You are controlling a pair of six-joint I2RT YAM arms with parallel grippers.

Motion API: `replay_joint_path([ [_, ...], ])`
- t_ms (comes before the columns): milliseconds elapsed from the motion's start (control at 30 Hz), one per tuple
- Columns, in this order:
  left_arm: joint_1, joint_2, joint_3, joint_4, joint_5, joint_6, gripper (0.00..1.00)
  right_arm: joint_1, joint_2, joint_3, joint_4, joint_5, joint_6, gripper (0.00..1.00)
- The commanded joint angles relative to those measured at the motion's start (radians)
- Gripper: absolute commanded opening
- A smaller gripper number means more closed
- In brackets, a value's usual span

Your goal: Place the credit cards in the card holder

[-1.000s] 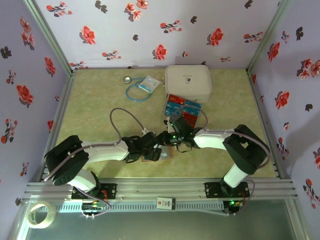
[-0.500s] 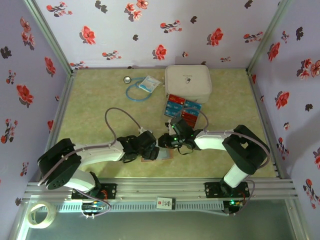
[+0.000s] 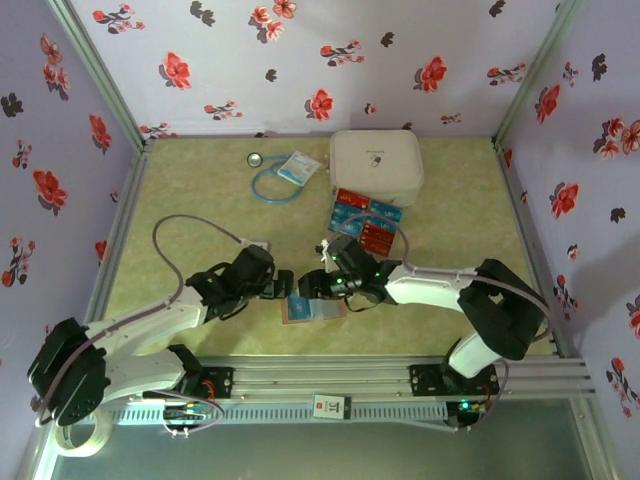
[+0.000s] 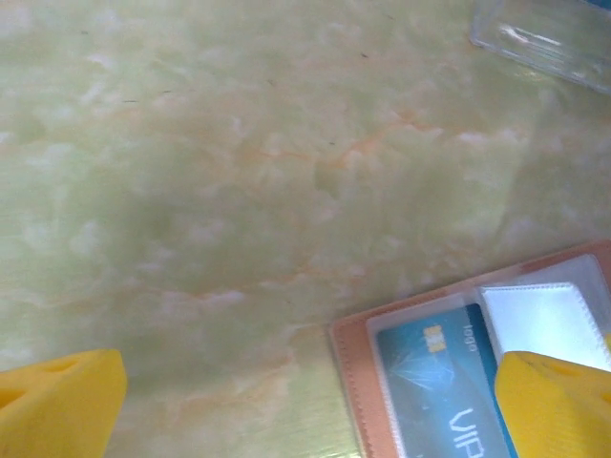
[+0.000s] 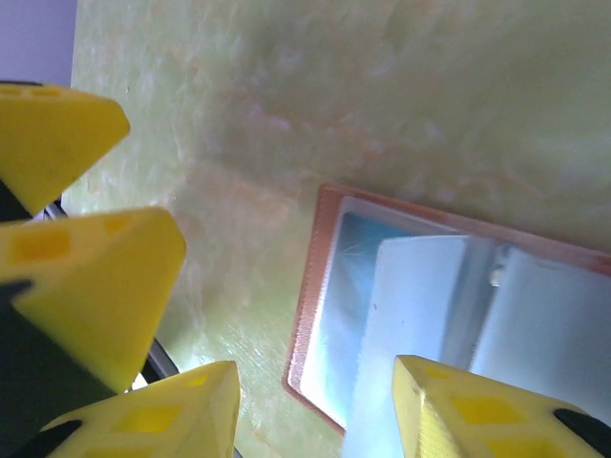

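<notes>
so far, one card looks to be in its sleeve and the rest are not. at the left, the left gripper [image 3: 278, 286] hangs low over the pale green marbled table [image 3: 180, 220], its yellow fingers spread wide with nothing between them, just beside the small pinkish-brown folding card holder [image 3: 312, 311]. that holder lies open and flat near the front edge of the table. a blue credit card with pale print [image 4: 437, 380] sits inside one of its clear plastic sleeves, and the sleeve beside it looks empty. close over the holder, the right gripper [image 5: 329, 415] has its fingers parted and grips nothing. further right and back, a clear plastic tray of red and blue credit cards [image 3: 365, 220] lies on the table, well apart from the holder and touching the rounded white zip case [image 3: 376, 165]. i judge the job barely begun: several cards remain to be fetched and sleeved.
</notes>
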Motion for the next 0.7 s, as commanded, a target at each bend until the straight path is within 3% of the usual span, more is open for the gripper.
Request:
replay_joint_path([
  [0, 0.027, -0.042, -0.022, -0.043, 0.016, 0.004, 1.0, 0.027, 0.069, 0.046, 0.001, 0.046, 0.033, 0.46],
  [333, 0.045, -0.076, -0.04, -0.046, 0.025, 0.004, 1.0, 0.056, 0.215, 0.101, 0.086, 0.059, 0.068, 0.43],
  [667, 0.045, -0.024, -0.037, -0.017, 0.053, 0.01, 1.0, -0.019, -0.041, 0.085, -0.198, 0.178, -0.062, 0.45],
])
